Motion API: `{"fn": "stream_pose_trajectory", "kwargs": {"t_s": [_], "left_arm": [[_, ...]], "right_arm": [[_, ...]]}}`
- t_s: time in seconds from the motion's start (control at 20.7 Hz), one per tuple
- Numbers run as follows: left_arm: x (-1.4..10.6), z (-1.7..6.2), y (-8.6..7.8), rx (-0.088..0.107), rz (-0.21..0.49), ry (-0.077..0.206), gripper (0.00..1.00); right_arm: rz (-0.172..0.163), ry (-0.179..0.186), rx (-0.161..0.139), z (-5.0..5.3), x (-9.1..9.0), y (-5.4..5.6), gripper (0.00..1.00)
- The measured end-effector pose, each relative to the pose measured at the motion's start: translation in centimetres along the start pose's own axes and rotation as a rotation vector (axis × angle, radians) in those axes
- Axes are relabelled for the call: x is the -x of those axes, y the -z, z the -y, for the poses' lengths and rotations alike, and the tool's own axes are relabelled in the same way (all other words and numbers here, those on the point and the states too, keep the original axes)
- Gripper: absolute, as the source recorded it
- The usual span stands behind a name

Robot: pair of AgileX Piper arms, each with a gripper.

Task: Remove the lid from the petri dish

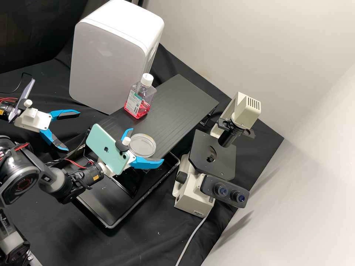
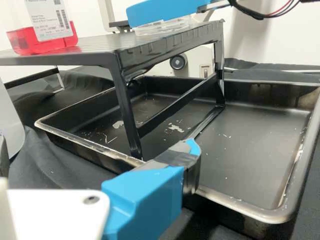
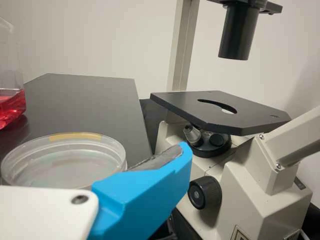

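Observation:
A clear petri dish [image 1: 142, 145] with its lid on rests at the near end of the black raised platform [image 1: 177, 107]. My right gripper [image 1: 147, 145] is open, with one blue finger on each side of the dish at lid height. The right wrist view has the dish [image 3: 62, 160] just beside one blue finger [image 3: 145, 190]. My left gripper [image 1: 73, 131] stands open and empty over the black cloth to the left, well away from the dish. From the left wrist view, the dish [image 2: 162, 27] sits up on the platform under the other arm's blue finger [image 2: 165, 10].
A flask of red liquid [image 1: 139, 96] stands farther back on the platform, in front of a white box-shaped appliance [image 1: 111, 55]. A black metal tray [image 1: 111, 210] lies beneath the platform. A white microscope [image 1: 210, 166] stands close on the right.

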Motion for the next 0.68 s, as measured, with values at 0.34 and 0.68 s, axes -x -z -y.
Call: {"fn": "stream_pose_trajectory", "kwargs": {"t_s": [0.34,0.68], "left_arm": [[-0.02,0.03,-0.03,0.0,0.001,0.001,1.0],[-0.02,0.03,-0.03,0.0,0.001,0.001,1.0]], "right_arm": [[-0.016,-0.017,-0.001,-0.23,0.01,0.24,1.0],[-0.028,-0.02,-0.002,-0.22,-0.11,0.5,1.0]]}}
